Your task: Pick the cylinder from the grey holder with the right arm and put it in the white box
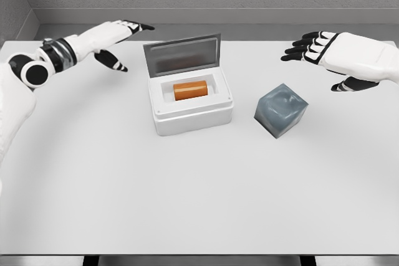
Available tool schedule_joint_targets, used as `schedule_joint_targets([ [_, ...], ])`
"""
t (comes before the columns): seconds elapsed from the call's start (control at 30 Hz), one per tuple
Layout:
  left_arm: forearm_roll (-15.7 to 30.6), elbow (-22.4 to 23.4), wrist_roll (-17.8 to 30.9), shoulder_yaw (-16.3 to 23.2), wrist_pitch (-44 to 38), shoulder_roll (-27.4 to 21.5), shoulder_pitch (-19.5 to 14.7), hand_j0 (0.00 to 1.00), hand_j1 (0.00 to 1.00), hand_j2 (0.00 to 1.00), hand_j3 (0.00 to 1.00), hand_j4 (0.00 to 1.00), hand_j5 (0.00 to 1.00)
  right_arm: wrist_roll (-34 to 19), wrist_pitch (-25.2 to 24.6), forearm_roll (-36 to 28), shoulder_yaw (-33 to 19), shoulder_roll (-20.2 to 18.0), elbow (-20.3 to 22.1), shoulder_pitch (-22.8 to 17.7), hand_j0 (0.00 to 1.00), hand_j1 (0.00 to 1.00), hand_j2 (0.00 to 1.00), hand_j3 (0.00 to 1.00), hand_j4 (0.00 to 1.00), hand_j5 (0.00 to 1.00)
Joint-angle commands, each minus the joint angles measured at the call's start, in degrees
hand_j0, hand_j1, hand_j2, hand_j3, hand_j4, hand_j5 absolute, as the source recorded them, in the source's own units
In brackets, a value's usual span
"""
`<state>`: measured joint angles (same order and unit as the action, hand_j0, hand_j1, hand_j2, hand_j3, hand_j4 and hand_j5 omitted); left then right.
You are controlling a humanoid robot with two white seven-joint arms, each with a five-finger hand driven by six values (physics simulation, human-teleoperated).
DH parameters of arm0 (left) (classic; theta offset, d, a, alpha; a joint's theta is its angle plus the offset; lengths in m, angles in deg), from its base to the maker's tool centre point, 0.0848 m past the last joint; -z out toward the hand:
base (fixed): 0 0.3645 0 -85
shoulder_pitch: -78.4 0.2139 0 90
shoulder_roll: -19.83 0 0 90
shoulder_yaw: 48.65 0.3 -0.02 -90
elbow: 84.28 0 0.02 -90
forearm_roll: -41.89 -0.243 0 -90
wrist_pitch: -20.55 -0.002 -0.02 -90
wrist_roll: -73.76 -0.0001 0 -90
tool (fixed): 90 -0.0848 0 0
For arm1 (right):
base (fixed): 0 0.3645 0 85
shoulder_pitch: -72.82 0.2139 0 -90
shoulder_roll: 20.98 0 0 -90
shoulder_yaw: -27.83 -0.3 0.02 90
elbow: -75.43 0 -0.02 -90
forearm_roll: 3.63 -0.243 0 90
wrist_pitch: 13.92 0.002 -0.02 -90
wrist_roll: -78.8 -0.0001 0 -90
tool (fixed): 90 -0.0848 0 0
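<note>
Already lying in the white box (190, 113): orange cylinder (190, 90), on its side in the recess, long axis running left to right, lid propped up behind. Grey holder (282, 109) standing on the counter (199, 197) just right of the box, nothing seen in it. Right hand (321, 48) hovering above the counter's far right, fingers spread and relaxed, gripping nothing, pointing left toward the box. Cylinder down and to the left of that hand, holder lying between the two. Left hand (118, 38) likewise loose and empty at the far left, clearly nearer to the box. Judged from the layout: placement looks done, little left beyond pulling clear.
</note>
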<state>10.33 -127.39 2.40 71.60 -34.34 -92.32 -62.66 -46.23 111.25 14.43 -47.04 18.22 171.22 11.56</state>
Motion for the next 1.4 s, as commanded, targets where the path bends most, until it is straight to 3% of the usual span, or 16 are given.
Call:
schedule_joint_targets([
  [0.0,0.53,-2.67,-0.62,-0.11,-0.12,-0.36,0.0,1.0,1.0,1.0,1.0,1.0,1.0,0.03,-0.17,-0.3,-0.01,0.0,0.09,0.0,1.0,1.0,1.0,1.0,1.0,1.0],
  [0.47,4.48,-14.71,-0.62,0.24,-0.12,-7.12,6.24,1.0,1.0,1.0,1.0,1.0,1.0,0.03,-0.17,-0.3,-0.01,0.0,0.09,0.09,1.0,1.0,1.0,1.0,1.0,1.0],
  [0.7,4.75,-18.49,-0.71,1.91,-0.12,-8.09,7.3,1.0,1.0,1.0,1.0,1.0,1.0,0.03,-0.17,-0.3,-0.01,0.09,0.09,0.09,1.0,1.0,1.0,1.0,1.0,1.0],
  [1.37,5.63,-22.01,-0.71,2.0,-0.12,-9.15,8.97,1.0,1.0,1.0,1.0,1.0,1.0,0.03,-0.17,-0.22,0.07,0.26,0.18,0.18,1.0,1.0,1.0,1.0,1.0,1.0],
])
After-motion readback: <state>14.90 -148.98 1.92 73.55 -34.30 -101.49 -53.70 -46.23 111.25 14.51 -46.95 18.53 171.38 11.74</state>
